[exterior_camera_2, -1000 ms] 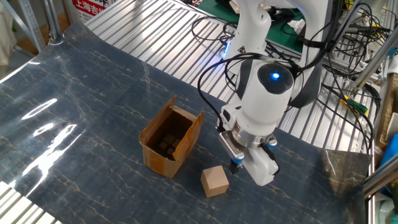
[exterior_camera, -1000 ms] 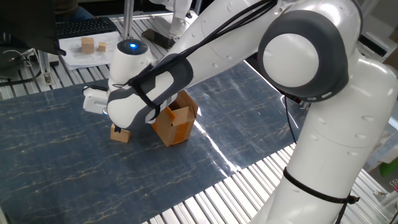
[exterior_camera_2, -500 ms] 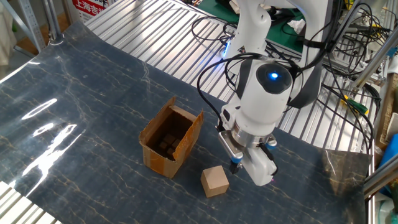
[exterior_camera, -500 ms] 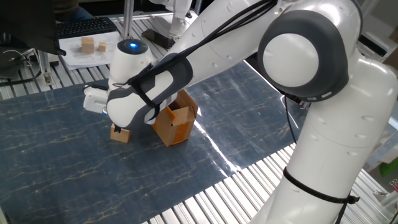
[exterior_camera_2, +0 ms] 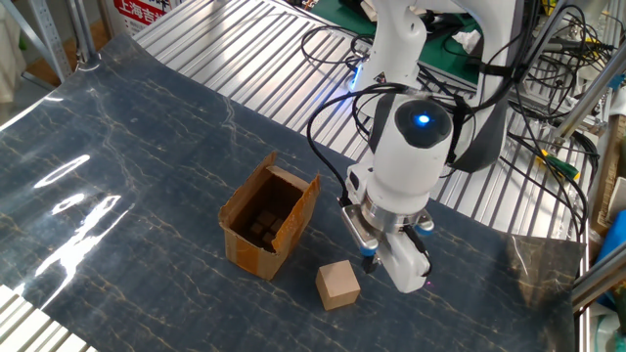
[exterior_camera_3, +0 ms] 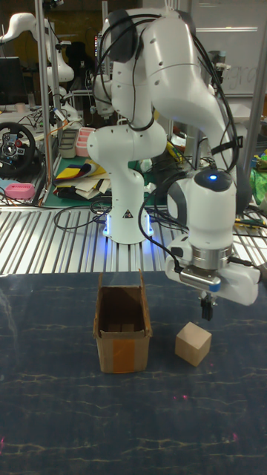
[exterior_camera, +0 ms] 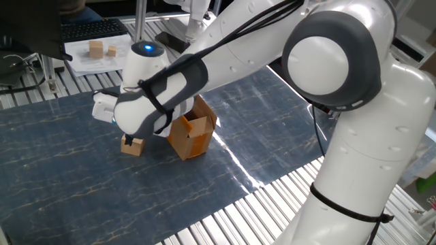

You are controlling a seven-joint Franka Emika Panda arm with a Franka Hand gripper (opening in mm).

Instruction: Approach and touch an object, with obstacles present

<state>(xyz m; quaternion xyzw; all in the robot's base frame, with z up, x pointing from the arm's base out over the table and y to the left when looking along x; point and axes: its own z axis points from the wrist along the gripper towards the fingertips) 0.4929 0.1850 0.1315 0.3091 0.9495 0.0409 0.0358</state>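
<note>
The object, a small light-tan wooden cube (exterior_camera: 132, 145) (exterior_camera_2: 337, 285) (exterior_camera_3: 193, 344), rests on the dark blue mat. Beside it stands the obstacle, an orange-brown cardboard box (exterior_camera: 192, 133) (exterior_camera_2: 266, 220) (exterior_camera_3: 122, 326) with its flaps up. My gripper (exterior_camera_2: 371, 259) (exterior_camera_3: 207, 308) hangs just above the cube's far right corner, a small gap away, pointing down. Its dark fingers look pressed together and hold nothing. In one fixed view the white wrist partly hides the fingers.
Two pale wooden blocks (exterior_camera: 102, 49) lie on a white sheet at the back, beside a keyboard (exterior_camera: 92, 28). Cables (exterior_camera_2: 548, 117) run over the slatted metal table behind the arm's base (exterior_camera_3: 126, 215). The blue mat (exterior_camera_2: 117, 176) covers the work area.
The wrist and hand have tilted slightly. The cube and the box have not moved.
</note>
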